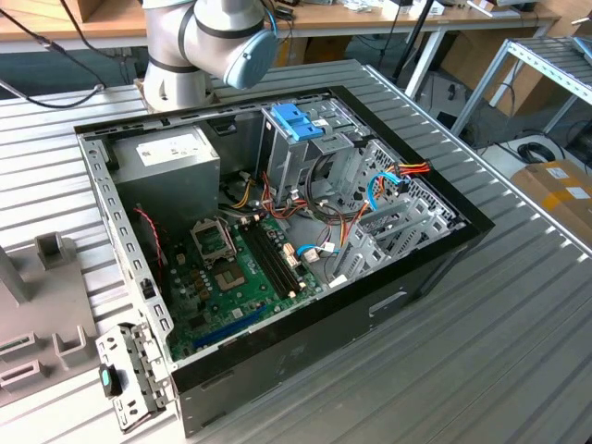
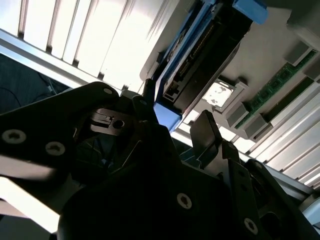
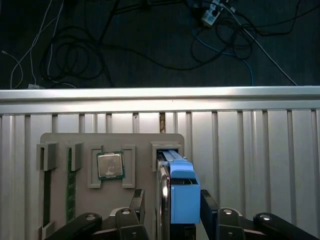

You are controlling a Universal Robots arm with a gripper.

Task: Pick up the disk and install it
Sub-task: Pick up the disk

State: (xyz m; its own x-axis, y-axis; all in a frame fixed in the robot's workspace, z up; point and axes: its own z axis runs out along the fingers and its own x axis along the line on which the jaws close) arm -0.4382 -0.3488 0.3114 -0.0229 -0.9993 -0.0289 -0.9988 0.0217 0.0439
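**End effector straddles the upright disk in its holder slot**

In the first wrist view the disk (image 3: 182, 200) is seen edge-on, so its broad faces are hard to make out. Its near end is cut off by the frame edge and by the end effector (image 3: 171, 195). In the exterior view the arm (image 1: 203, 37) runs out past the upper edge.

The disk is a thin dark slab with a metal edge and a bright blue plastic rail along it. It stands on edge in a slot of a grey holder plate (image 3: 110, 145), which lies on the slatted metal tabletop (image 3: 260, 150). In the second wrist view connector pins show along the disk's dark end.

The end effector is released. One black finger sits on each side of the disk, and a strip of grey plate shows between one finger (image 3: 137, 200) and the disk's metal edge.

The plate carries one disk, two memory sticks (image 3: 71, 190) standing in narrow slots and one processor chip (image 3: 110, 165) in a square recess. One open computer case (image 1: 277, 231) sits on the tabletop in the exterior view.
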